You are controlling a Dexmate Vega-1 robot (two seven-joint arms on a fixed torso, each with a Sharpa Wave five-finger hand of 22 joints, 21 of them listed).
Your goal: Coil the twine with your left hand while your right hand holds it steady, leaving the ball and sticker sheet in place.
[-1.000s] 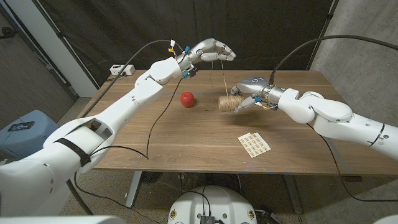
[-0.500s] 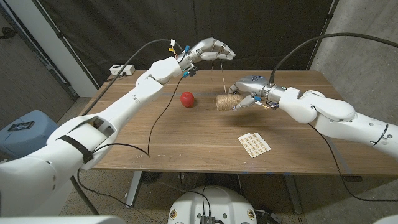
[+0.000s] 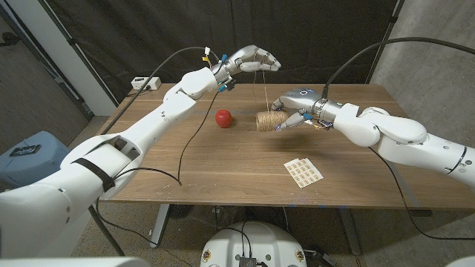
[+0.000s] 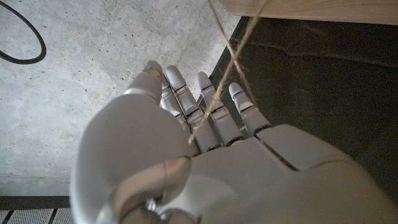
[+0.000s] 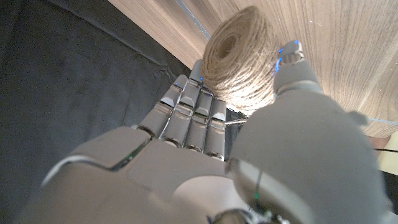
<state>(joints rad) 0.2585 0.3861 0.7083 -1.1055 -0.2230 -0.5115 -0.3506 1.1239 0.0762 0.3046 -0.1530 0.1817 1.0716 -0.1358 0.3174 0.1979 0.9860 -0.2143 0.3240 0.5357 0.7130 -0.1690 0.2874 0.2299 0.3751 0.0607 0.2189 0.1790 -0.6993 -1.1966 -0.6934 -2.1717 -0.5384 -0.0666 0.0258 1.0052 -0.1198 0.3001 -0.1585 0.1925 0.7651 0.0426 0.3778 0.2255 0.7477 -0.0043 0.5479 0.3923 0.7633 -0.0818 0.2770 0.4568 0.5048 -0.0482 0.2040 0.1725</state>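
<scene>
My right hand (image 3: 295, 111) has its fingers (image 5: 186, 109) curled around the twine (image 3: 271, 120), which is held above the table (image 3: 223, 163) right of the ball (image 3: 223, 117). My raised left hand (image 3: 251, 61) pinches the strand, fingers (image 4: 205, 112) together, above it. The sticker sheet (image 3: 303, 171) lies nearer, to the right.

Red ball (image 3: 223, 117), tan twine (image 3: 270, 120)

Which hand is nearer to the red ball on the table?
Right. The left hand hangs raised above the table, behind the red ball. The right hand grips the twine spool, which lies between it and the ball.
</scene>
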